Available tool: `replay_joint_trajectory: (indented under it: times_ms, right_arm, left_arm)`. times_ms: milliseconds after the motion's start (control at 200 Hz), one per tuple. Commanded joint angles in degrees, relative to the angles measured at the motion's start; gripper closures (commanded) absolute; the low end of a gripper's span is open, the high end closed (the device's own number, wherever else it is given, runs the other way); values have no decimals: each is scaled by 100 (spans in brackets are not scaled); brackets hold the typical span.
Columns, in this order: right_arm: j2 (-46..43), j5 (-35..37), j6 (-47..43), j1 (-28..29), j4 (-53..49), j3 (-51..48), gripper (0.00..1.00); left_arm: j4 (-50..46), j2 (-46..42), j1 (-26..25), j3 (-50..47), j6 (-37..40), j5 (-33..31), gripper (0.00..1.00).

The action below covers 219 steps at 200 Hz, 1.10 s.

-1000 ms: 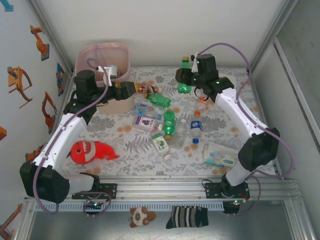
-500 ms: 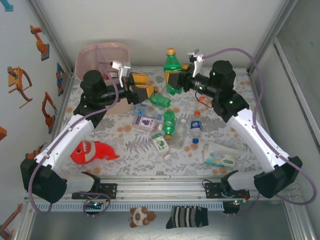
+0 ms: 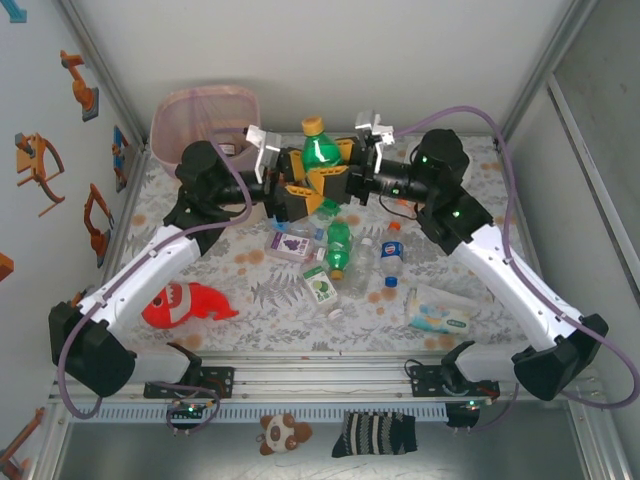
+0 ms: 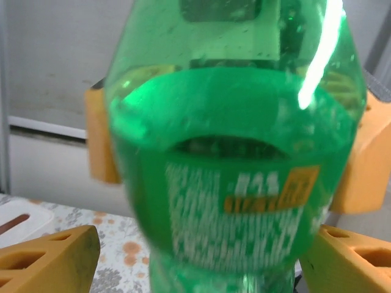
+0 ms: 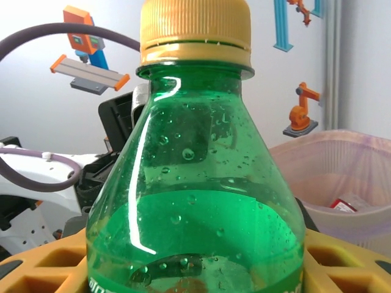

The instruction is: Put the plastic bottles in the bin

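Note:
A green soda bottle [image 3: 320, 150] with an orange cap hangs upright above the table's middle back, and my right gripper [image 3: 338, 168] is shut on its lower body. The same bottle [image 5: 195, 201] rises between my right gripper's [image 5: 195, 271] orange fingers. My left gripper [image 3: 303, 175] is open, its fingers bracketing the bottle [image 4: 232, 152] from the opposite side, with a gap on the left. More plastic bottles lie on the mat: a green one [image 3: 338, 245] and a clear one with a blue label [image 3: 391, 255]. The pink-beige bin [image 3: 205, 103] stands at the back left.
A red plush fish [image 3: 185, 303] lies near the front left and a pale wipes pack [image 3: 438, 312] at the front right. Two small juice bottles [image 3: 288, 243] [image 3: 322, 287] lie among the bottles. White walls close in the back and sides.
My right arm lifted the green bottle and carried it left to the centre. My left gripper swung right from the bin to meet it and now brackets the bottle.

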Motion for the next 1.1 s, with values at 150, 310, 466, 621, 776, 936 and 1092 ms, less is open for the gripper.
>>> replay_joint_trajectory:
  times_ms: [150,310,466,621,776,936,1092]
  right_arm:
    - [-117,1,-56,216,262,162,56]
    - [-138,105,-90,288,276,162,56]
    - [-160,197,-140,311,235,155,56]
    - [-188,250,-222,328,143,153,56]
    - [-232,293,-280,341,28,162,56]
    - [-345,367,-388,341,-157,153,43]
    - [-551,549,-536,341,-419,118,31]
  left_arm:
    - [337,73,-216,303,223,442,25]
    - [316,73,-226,301,274,446,33]
    - [284,59,-231,301,294,455,38]
    - [100,-36,-226,292,442,453,44]
    - [-100,-134,-226,283,629,425,50]
    - [-297,-200,-226,301,815,352,53]
    - [-405,-227,-199,323,896,288,54]
